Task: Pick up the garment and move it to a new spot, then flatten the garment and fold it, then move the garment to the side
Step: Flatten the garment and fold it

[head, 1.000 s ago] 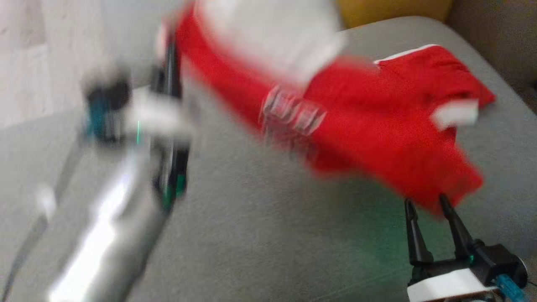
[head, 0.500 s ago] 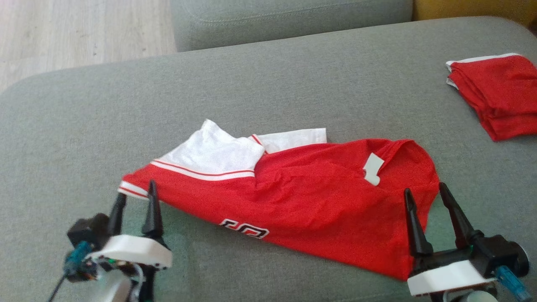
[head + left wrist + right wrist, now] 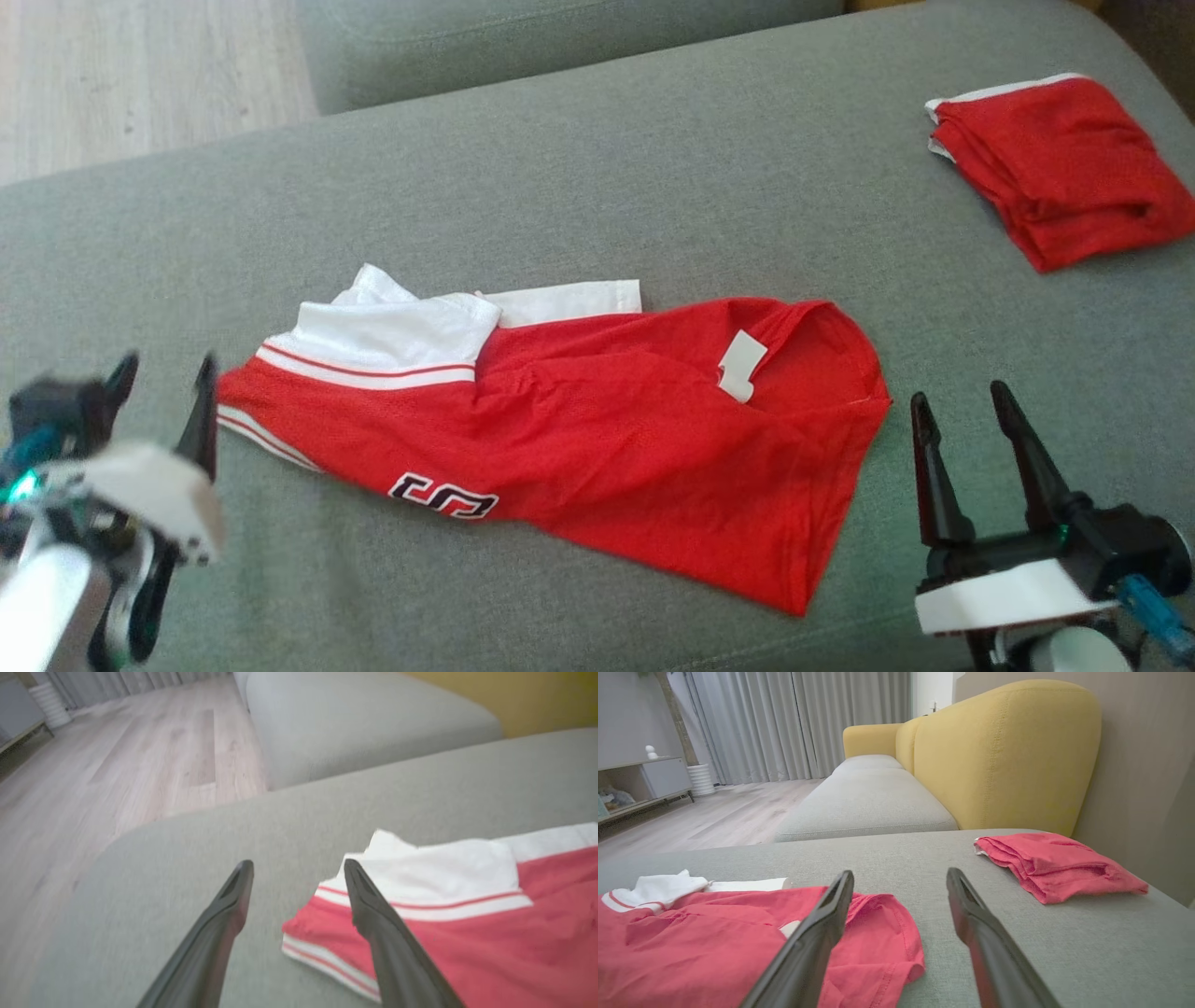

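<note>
Left pincer (image 3: 166,369) drawn back off the striped hem, right pincer (image 3: 960,397) now clear of the other end, both spread apart and empty, red-and-white jersey (image 3: 597,439) rumpled mid grey sofa cushion (image 3: 560,187), folded red garment (image 3: 1060,168) far right.

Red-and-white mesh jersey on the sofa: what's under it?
The red-and-white mesh jersey lies crumpled directly on the grey fabric sofa cushion, which shows all round it. The patch it covers is hidden. The left gripper and right gripper stand open beside it.
</note>
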Robot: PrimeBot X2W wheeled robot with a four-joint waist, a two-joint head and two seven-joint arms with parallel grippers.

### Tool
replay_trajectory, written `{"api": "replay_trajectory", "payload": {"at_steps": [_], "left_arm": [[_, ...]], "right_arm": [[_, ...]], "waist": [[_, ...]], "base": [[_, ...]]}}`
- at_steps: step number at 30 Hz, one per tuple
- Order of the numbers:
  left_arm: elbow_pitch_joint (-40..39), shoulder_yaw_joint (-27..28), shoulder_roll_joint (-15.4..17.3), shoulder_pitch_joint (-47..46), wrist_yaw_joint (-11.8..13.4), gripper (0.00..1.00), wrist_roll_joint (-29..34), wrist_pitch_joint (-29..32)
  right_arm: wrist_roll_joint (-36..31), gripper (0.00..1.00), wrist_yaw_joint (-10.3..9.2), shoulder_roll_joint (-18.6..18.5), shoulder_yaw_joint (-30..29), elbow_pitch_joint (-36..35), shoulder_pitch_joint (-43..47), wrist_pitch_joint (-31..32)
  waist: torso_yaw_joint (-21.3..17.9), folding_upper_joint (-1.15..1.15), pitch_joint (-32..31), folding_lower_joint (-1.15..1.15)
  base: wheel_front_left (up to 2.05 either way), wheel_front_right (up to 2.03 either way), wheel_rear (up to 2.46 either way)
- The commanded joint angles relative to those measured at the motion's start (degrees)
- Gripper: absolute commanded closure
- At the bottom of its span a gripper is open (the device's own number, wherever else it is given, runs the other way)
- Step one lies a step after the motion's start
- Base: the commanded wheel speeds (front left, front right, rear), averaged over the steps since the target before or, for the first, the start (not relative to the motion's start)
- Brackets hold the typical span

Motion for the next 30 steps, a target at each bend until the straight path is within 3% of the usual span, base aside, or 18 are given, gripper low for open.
{"api": "replay_trajectory", "payload": {"at_steps": [1,3,5,7,9,11,15,18,23,30], "left_arm": [[-3.29,4.44,3.99,-0.07,1.42,0.0,-0.42,-0.35],[-5.38,5.48,5.14,0.01,1.85,0.0,-0.34,-0.79],[-7.11,5.25,5.9,-1.67,0.66,0.0,-0.32,-0.07],[-8.26,3.61,6.3,-4.76,-2.81,0.0,-0.87,2.0],[-8.1,1.05,6.41,-8.91,-8.34,0.0,-2.15,5.1],[-6.01,-1.15,6.46,-14.14,-12.14,0.0,-1.91,8.34],[0.56,-6.97,5.43,-24.23,-16.72,0.0,1.32,13.63],[5.61,-12.16,4.99,-29.8,-18.01,0.0,3.54,16.31],[12.32,-16.81,4.34,-34.02,-18.33,0.0,1.43,18.21],[19.84,-22.49,7.45,-36.1,-18.36,0.0,-3.5,19.13]], "right_arm": [[0.21,0.0,0.39,-0.53,0.7,-2.28,-1.55,-0.32],[0.32,0.0,0.39,-0.39,0.19,-2.33,-1.14,-0.32],[0.4,0.0,0.39,-0.27,0.29,-2.22,-1.02,-0.32],[0.39,0.0,0.39,-0.19,0.94,-2.16,-1.48,-0.32],[0.37,0.0,0.39,-0.14,1.71,-2.24,-2.4,-0.32],[0.4,0.0,0.39,-0.12,2.47,-2.37,-3.53,-0.32],[0.61,0.0,0.39,-0.11,3.8,-1.96,-5.38,-0.32],[0.93,0.0,0.39,-0.07,3.93,-1.57,-6.24,-0.32],[1.34,0.0,0.39,0.05,4.37,-1.11,-6.93,-0.32],[1.91,0.0,0.39,0.24,4.53,-0.77,-6.78,-0.32]], "waist": [[-0.06,0.0,0.56,0.0],[0.32,0.0,0.87,0.0],[0.56,0.0,1.32,0.0],[0.48,0.0,2.14,0.0],[0.21,0.0,3.39,0.0],[-0.18,0.0,4.94,0.0],[-1.64,0.0,7.51,0.0],[-3.29,0.0,9.0,0.0],[-5.84,0.0,10.14,0.0],[-9.81,0.0,10.74,0.0]], "base": [[0.0,0.0,0.0],[0.0,0.0,0.0],[0.0,0.0,0.0],[0.0,0.0,0.0],[0.0,0.0,0.0],[0.0,0.0,0.0],[0.0,0.0,0.0],[0.0,0.0,0.0],[0.0,0.0,0.0],[0.0,0.0,0.0]]}}
